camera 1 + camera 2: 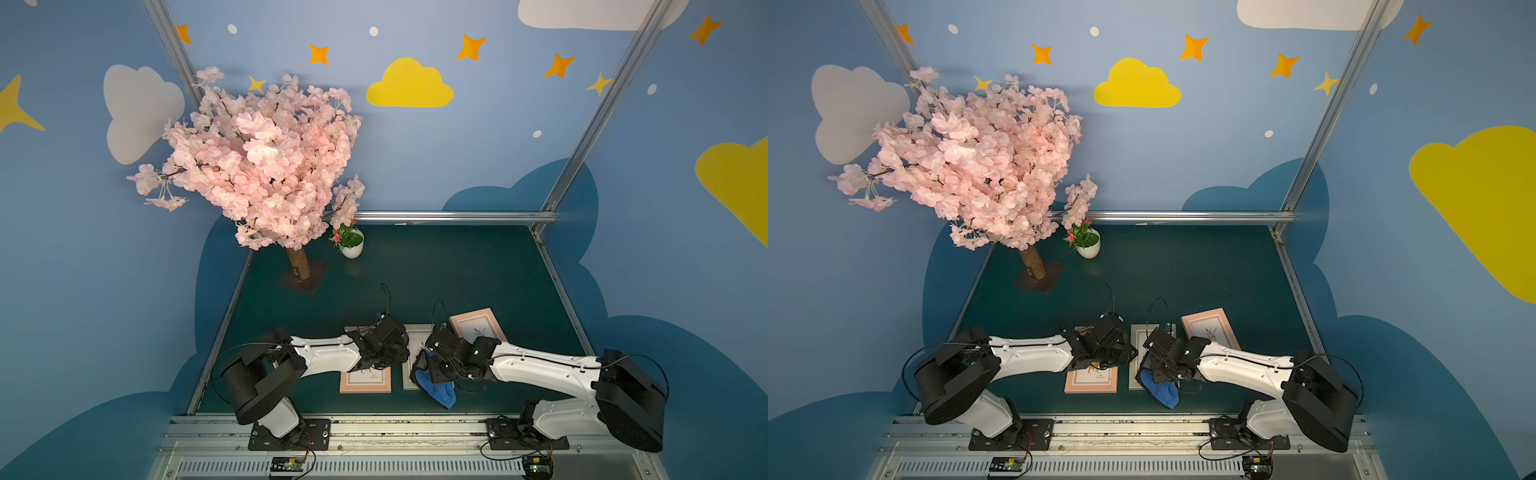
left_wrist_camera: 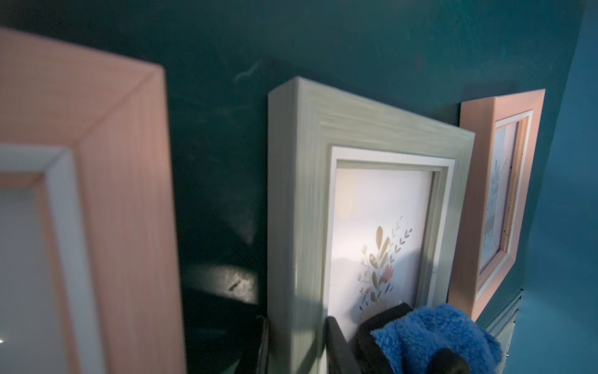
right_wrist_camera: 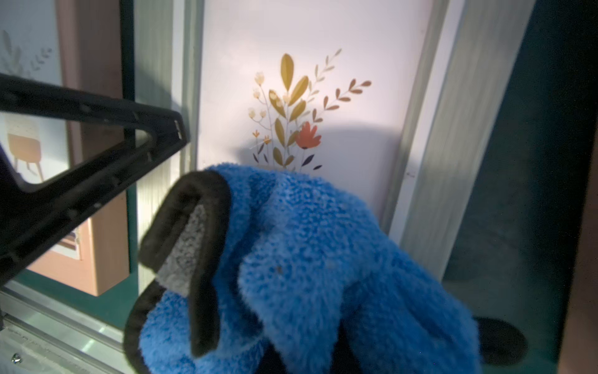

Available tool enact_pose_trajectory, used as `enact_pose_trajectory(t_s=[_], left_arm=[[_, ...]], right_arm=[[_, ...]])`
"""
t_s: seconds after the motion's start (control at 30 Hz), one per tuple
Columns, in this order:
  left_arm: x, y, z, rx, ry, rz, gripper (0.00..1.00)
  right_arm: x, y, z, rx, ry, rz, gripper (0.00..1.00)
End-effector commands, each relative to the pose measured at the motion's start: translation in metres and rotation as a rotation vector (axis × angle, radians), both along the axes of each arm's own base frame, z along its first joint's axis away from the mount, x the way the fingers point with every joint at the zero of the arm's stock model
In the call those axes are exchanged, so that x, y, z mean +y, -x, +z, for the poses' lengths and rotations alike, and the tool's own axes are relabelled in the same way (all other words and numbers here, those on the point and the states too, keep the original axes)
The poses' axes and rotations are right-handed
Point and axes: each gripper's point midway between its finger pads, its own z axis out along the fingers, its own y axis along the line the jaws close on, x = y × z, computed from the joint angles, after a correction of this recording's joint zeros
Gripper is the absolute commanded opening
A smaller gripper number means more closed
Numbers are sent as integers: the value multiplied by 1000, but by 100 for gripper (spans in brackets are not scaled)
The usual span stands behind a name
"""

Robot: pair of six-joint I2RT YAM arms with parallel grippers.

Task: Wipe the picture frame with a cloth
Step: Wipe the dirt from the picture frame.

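Tabletop scene from above: a dark green table [image 1: 457, 270] with three picture frames lying flat near its six o'clock edge. The pale grey-green frame [image 1: 417, 334] sits in the middle. A left pink frame [image 1: 365, 380] lies at its nine o'clock and a right pink frame [image 1: 478, 326] at its two o'clock. A pink blossom tree [image 1: 257, 166] and a small white pot [image 1: 352, 245] stand at the table's eleven o'clock.

The left gripper [image 2: 296, 323] reaches in from nine o'clock. Its jaws are narrowly parted and straddle the frame's side rail, one finger [image 2: 263, 340] outside it and the other on the inner lip, clamping the frame in place. In the right wrist view that inner finger [image 3: 97, 168] rests at the edge of the glass.

The right gripper [image 1: 428, 365] comes in from three o'clock with jaws closed, pinching a bunched blue cloth [image 3: 307, 259] with a dark hem. The cloth rests on the lower part of the frame's glass, just below the printed flower sprig. In both top views its loose end [image 1: 1163, 392] spills past the frame's five o'clock corner onto the table.
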Motion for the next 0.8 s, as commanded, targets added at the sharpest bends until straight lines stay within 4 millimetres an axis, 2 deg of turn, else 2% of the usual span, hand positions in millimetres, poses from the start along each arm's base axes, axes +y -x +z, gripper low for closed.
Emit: enact_pose_trajectory(t_s=[0.0, 0.23, 0.27, 0.4, 0.57, 0.67, 0.77], left_arm=[[64, 45, -58, 200, -266, 33, 3], [67, 47, -57, 193, -273, 27, 3], [68, 47, -57, 192, -274, 27, 3], [68, 47, -58, 192, -276, 28, 3], [71, 49, -60, 193, -280, 33, 3], [73, 49, -59, 190, -283, 37, 3], [73, 49, -58, 185, -278, 40, 3]], right_arm=[[-48, 21, -25, 87, 216, -10, 0], [-43, -17, -24, 53, 153, -46, 0], [-34, -30, -17, 37, 113, -54, 0], [-20, -65, -10, 25, 87, -57, 0], [-9, -97, -11, 13, 87, -55, 0], [-4, -105, -13, 22, 81, -55, 0], [-3, -102, -15, 38, 76, -50, 0]])
